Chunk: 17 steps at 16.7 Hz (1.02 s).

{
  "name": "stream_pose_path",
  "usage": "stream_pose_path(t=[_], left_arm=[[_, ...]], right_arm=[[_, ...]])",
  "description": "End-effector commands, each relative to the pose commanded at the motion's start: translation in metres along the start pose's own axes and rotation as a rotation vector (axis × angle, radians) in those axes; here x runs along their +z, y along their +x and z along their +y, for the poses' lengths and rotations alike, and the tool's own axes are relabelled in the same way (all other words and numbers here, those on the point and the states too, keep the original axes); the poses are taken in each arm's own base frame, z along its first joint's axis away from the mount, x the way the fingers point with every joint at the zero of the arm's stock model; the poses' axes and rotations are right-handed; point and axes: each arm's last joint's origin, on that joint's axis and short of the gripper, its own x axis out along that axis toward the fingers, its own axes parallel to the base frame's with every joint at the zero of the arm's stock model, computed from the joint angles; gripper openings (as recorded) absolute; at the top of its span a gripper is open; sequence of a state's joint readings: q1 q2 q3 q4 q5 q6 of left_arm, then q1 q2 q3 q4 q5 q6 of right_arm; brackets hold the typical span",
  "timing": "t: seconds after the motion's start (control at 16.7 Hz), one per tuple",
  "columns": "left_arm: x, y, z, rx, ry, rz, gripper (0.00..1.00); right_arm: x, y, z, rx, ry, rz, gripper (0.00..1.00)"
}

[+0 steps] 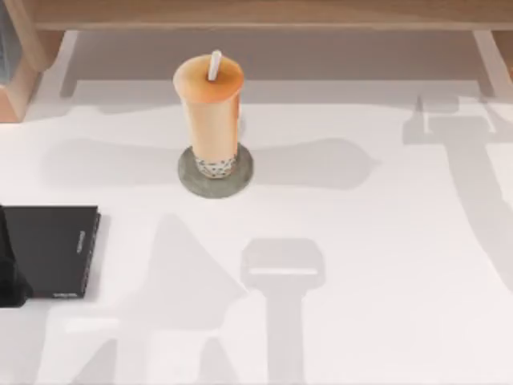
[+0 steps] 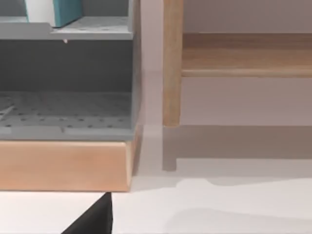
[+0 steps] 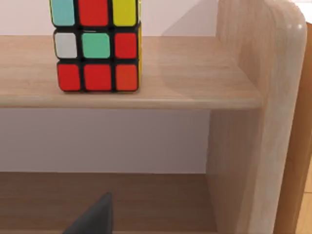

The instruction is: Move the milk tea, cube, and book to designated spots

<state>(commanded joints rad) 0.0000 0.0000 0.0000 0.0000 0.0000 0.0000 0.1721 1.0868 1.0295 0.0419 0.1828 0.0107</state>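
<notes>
Milk tea (image 1: pixel 210 120) is already standing on the round grey speckled disc (image 1: pixel 188 178), so you're on to the cube and the book. The cube (image 3: pixel 95 45), glossy stickers on black edges, sits on the pale wooden shelf (image 3: pixel 185 73), facing your right arm's camera. The book (image 2: pixel 54 11), teal cover and white pages, stands in the grey perforated rack (image 2: pixel 68 117). The matte black slab (image 1: pixel 54 249) lies left of the disc, bare. Neither gripper's opening is readable. Next, I'd say, square up on the cube's flat faces.
</notes>
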Motion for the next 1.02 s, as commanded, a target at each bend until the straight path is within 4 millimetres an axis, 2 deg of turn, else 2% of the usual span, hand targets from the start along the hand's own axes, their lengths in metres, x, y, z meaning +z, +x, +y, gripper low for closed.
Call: stream_pose_path(t=[0.12, 0.24, 0.42, 0.6, 0.72, 0.84, 1.02], left_arm=[[0.0, 0.0, 0.0, 0.0, 0.0, 0.0, 1.0], [0.0, 0.0, 0.0, 0.0, 0.0, 0.0, 1.0], [0.0, 0.0, 0.0, 0.0, 0.0, 0.0, 1.0], [0.0, 0.0, 0.0, 0.0, 0.0, 0.0, 1.0], [0.0, 0.0, 0.0, 0.0, 0.0, 0.0, 1.0], [0.0, 0.0, 0.0, 0.0, 0.0, 0.0, 1.0], [0.0, 0.0, 0.0, 0.0, 0.0, 0.0, 1.0]], right_arm=[[-0.033, -0.048, -0.014, 0.0, -0.003, 0.009, 1.0], [-0.075, -0.088, -0.025, 0.0, -0.004, 0.013, 1.0], [-0.141, -0.123, -0.034, 0.0, -0.002, 0.014, 1.0], [-0.189, -0.135, -0.038, 0.001, 0.002, 0.004, 1.0], [-0.209, -0.137, -0.039, 0.002, 0.004, -0.005, 1.0], [-0.219, -0.138, -0.04, 0.002, 0.006, -0.012, 1.0], [-0.22, -0.138, -0.04, 0.002, 0.006, -0.013, 1.0]])
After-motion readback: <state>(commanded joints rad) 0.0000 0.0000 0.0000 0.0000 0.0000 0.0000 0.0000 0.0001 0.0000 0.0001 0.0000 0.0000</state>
